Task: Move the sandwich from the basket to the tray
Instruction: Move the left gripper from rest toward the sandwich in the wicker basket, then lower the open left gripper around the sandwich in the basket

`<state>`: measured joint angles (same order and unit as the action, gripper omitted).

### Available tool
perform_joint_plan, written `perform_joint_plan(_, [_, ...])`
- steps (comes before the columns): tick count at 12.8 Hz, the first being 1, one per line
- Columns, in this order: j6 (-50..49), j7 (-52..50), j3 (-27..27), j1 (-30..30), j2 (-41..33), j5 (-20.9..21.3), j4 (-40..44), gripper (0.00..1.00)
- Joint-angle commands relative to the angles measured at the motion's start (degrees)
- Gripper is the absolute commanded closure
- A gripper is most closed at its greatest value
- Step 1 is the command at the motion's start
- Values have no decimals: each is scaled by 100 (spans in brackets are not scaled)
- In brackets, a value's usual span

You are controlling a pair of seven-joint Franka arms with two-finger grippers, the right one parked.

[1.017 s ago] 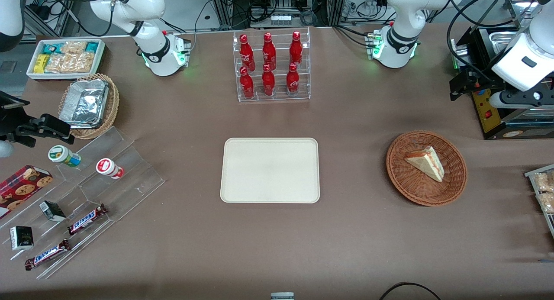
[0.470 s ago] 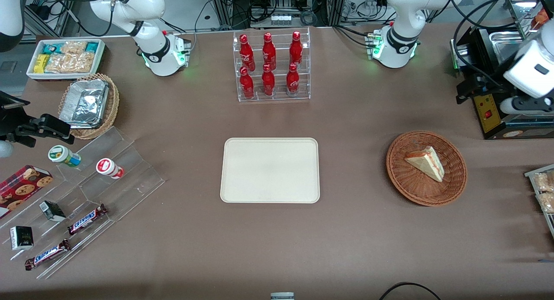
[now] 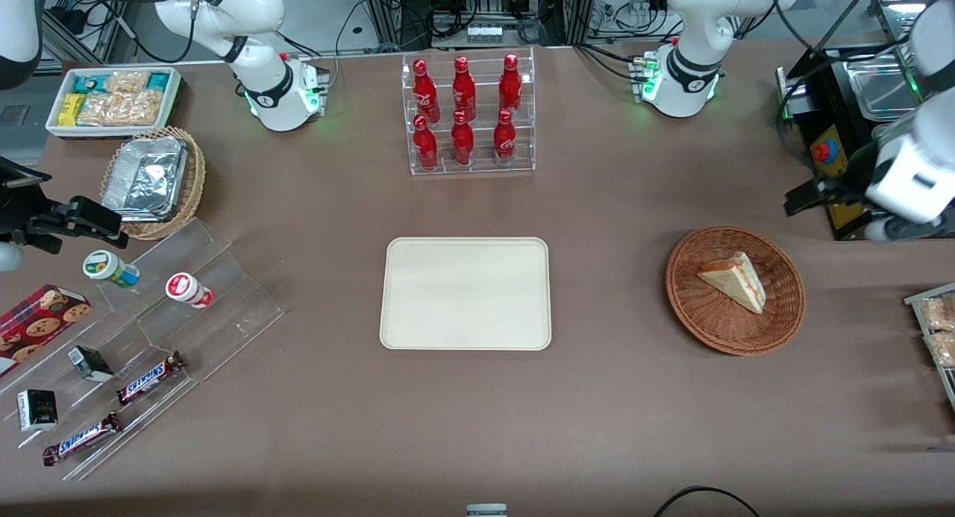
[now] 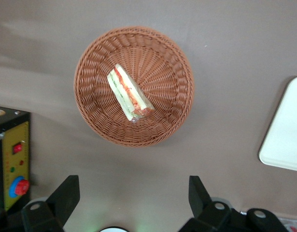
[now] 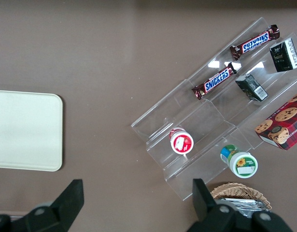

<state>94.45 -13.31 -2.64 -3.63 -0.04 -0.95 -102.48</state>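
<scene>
Sandwich [image 4: 130, 94] lies in the basket [image 4: 92, 58], cut edge up. I have the end effector [image 4: 134, 203] hovering above the tabletop [image 3: 612, 398] just beside the basket, fingers [image 4: 66, 193] spread wide, holding nothing. Tray [image 3: 465, 293] sits well apart, bare, toward the tabletop's middle

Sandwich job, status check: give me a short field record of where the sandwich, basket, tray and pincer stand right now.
sandwich: lying in the basket, cut edge with red and green filling visible, untouched
basket: on the table, toward the working arm's end, apart from the tray
tray: flat on the table mid-way along it, nothing on it
pincer: open, holding nothing, high over the table beside the basket, not yet over the sandwich
task state: pick not yet done
</scene>
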Motion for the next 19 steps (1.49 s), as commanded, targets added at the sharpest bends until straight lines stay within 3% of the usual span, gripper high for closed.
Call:
perform_joint_plan(1, [432, -460, -8, 21, 116, -89, -429, 0])
perform_joint_plan(6, [1461, -1602, -78, 64, 531, -90, -1009, 0])
perform_joint_plan(8, [1908, -2121, -79, 353, 645, -151, -1360, 0])
perform_joint_plan(12, [3410, -2307, -79, 381, 733, -142, -2362, 0])
perform_joint_plan(16, [4106, -3246, -70, 276, 1295, -142, -2381, 0])
perform_joint_plan(19, [4380, -3380, -70, 249, 1532, -142, -2381, 0])
